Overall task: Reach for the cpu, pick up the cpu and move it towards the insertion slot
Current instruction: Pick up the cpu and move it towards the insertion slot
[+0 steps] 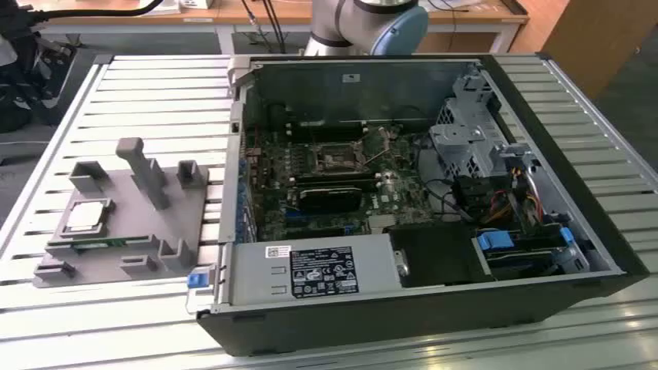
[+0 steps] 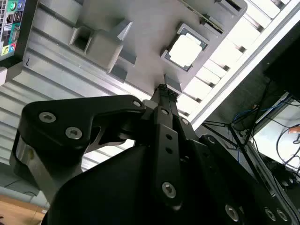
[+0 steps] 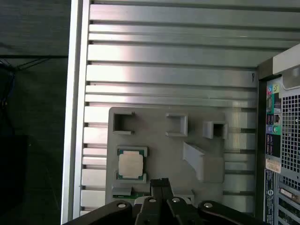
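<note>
The cpu (image 1: 86, 214) is a small flat square with a pale, shiny top. It lies flat in a square nest on the grey fixture (image 1: 144, 231). The fixture sits on the ribbed metal table (image 1: 154, 85), at the exterior view's left, just beside the open case (image 1: 411, 308). A thin green stick (image 1: 98, 245) lies on the fixture close to the cpu. The slot (image 1: 334, 159) is a square with a shiny frame and a dark middle. It is on the green board (image 1: 273, 200) inside the case, well apart from the cpu. The gripper (image 3: 160, 182) hangs over the fixture in the first wrist view, near the cpu but not touching it. Its fingers (image 3: 156, 185) are pressed together and pinch nothing. The cpu looks light, thin and stiff. Its smooth top is likely slippery, so pressing on the top would not lift it. The best place to hold it is probably two opposite edges, with one finger on each side. The nest has a low rim around the chip, so there is little room for the fingers. The underside is likely easy to hurt, so it should stay level and not be squeezed hard.
</note>
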Controlling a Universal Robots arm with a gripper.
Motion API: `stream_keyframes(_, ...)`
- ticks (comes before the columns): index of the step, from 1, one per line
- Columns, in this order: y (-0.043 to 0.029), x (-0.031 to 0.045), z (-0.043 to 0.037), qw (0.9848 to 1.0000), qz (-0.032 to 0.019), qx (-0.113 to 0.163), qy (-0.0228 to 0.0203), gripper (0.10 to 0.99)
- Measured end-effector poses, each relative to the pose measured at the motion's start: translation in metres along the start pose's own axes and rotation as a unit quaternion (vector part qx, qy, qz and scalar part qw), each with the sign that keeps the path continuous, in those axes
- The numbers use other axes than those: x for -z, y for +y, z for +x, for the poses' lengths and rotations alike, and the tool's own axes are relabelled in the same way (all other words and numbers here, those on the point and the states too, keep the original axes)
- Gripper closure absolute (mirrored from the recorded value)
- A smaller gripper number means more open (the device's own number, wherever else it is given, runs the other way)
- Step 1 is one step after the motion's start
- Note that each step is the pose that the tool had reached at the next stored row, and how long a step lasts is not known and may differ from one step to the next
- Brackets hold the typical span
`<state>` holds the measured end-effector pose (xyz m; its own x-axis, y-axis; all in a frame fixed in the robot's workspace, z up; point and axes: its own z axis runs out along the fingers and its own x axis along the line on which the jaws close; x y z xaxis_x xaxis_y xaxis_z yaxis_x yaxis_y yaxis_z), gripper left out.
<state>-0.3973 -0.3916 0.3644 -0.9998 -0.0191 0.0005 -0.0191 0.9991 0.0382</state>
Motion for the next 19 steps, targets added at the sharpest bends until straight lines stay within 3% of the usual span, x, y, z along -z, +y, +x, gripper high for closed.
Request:
stream_keyframes(8,0.0000,0.0000,0.0005,1.0000,0.0000,0.000,0.0001,0.980)
stream_keyframes(19,-0.0004,-0.0010,0.0163,1.0000,0.0000,0.000,-0.0001,0.980)
